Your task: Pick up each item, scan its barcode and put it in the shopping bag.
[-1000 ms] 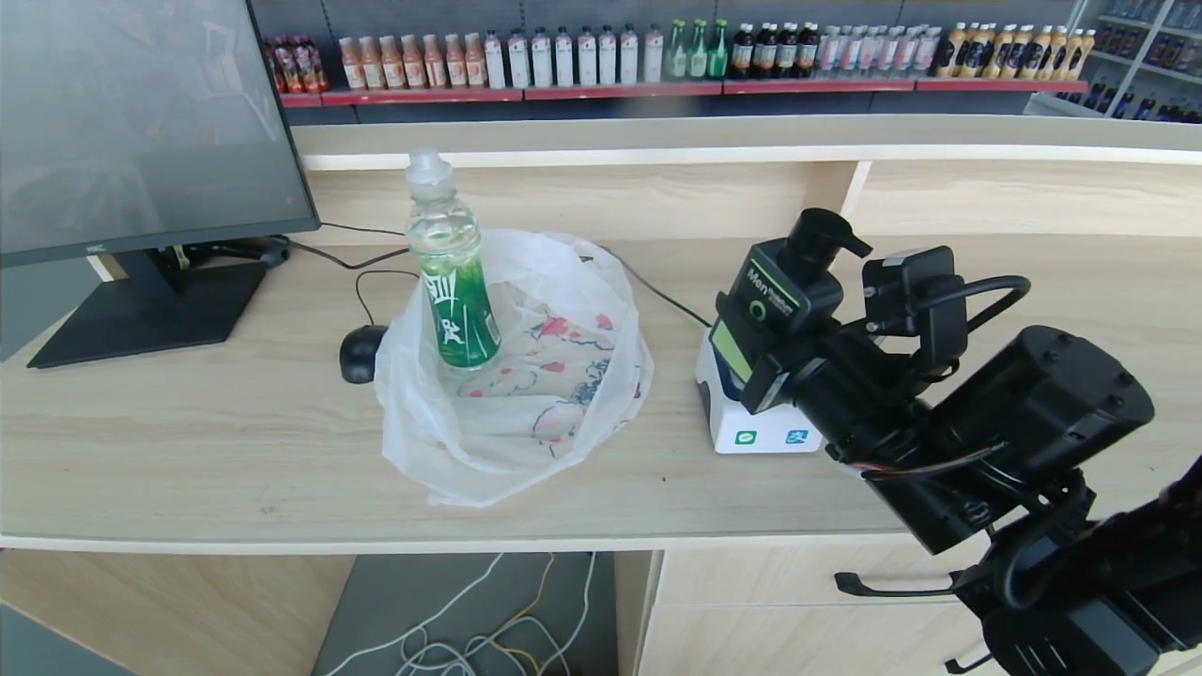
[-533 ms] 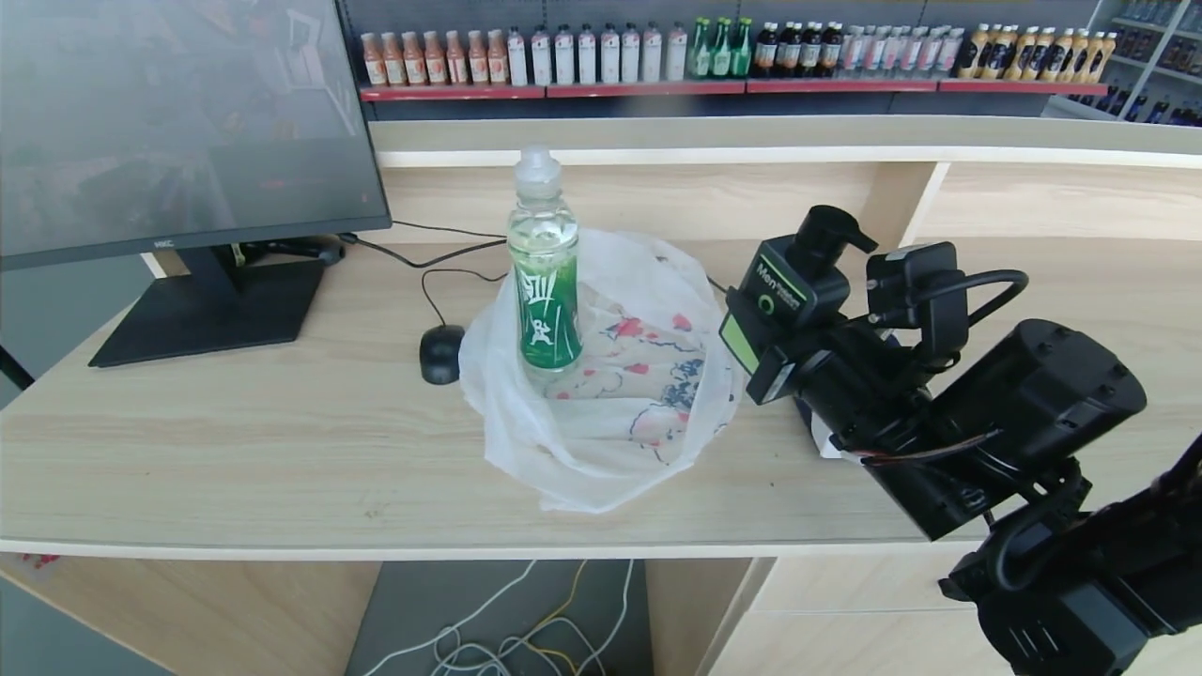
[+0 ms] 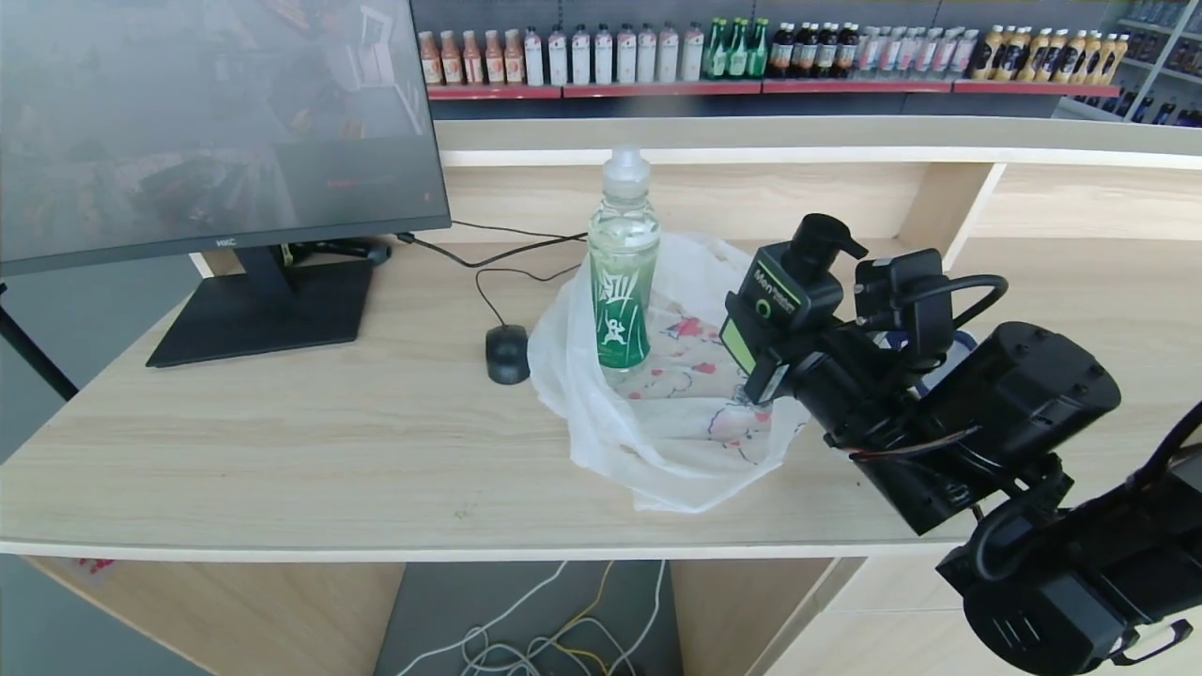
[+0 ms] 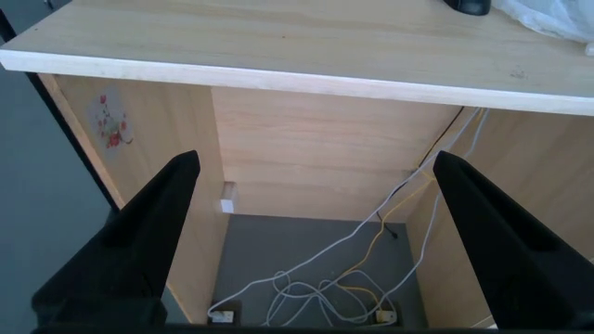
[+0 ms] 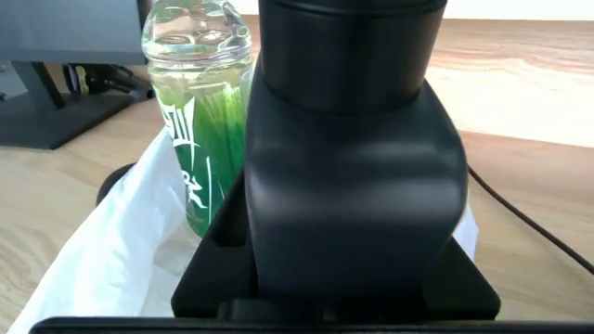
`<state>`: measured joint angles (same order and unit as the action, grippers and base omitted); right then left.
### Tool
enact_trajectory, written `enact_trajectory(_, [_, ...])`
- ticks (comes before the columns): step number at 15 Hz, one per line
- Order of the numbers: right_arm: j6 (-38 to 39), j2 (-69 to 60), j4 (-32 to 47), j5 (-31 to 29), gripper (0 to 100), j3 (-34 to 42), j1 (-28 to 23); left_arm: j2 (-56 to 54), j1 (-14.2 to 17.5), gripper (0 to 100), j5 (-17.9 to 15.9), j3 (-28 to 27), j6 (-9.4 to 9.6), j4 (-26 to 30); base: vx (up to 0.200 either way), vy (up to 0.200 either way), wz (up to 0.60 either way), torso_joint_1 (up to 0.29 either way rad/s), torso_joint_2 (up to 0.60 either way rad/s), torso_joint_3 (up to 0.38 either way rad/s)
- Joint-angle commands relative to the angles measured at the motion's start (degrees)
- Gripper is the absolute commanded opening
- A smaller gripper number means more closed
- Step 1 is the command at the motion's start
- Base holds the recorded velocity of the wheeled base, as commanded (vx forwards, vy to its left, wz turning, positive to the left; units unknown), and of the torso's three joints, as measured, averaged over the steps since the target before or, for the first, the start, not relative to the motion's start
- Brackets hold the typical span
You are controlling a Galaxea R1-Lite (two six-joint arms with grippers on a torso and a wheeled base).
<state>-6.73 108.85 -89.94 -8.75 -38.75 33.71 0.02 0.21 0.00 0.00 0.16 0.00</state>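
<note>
Low on the left: left hand (image 4: pixel 316 160) just past the worktop (image 4: pixel 278 46) front edge, fingers spread wide apart. Up top: mouse (image 3: pixel 507 353) just beside the shopping bag (image 3: pixel 657 451), green bottle (image 3: pixel 622 282) standing upright in it. Further right: right hand (image 3: pixel 775 361) clamped on the black pump bottle (image 3: pixel 789 291), hovering at the bag's right edge

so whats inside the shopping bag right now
A green-labelled drink bottle stands upright in the shopping bag. The held black pump bottle covers the bag's right side, so anything lying there cannot be seen.
</note>
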Motion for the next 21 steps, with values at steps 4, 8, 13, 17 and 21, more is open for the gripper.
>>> enact_trajectory(4, [0.0,5.9,-0.1,0.1,0,-3.3,-2.9,0.0,0.0,100,0.0,0.0,0.02,0.0,0.000,0.000,0.00,0.000,0.00,0.000])
enact_trajectory(8, [0.2,9.5,-0.1,0.1,0,-4.2,-2.2,0.0,0.0,100,0.0,0.0,-0.07,0.0,0.000,0.000,0.00,0.000,0.00,0.000])
enact_trajectory(13, [0.1,13.0,-0.1,0.1,0,-6.9,-2.6,0.0,0.0,100,0.0,0.0,0.02,0.0,0.000,0.000,0.00,0.000,0.00,0.000])
enact_trajectory(17, [0.2,15.7,-0.1,0.1,0,-9.0,-3.0,0.0,0.0,100,0.0,0.0,-0.07,-0.1,0.000,0.000,0.00,0.000,0.00,0.000])
enact_trajectory(21, [0.2,16.7,-0.1,0.1,0,-9.5,-4.4,0.0,0.0,100,0.0,0.0,-0.07,-0.1,0.000,0.000,0.00,0.000,0.00,0.000])
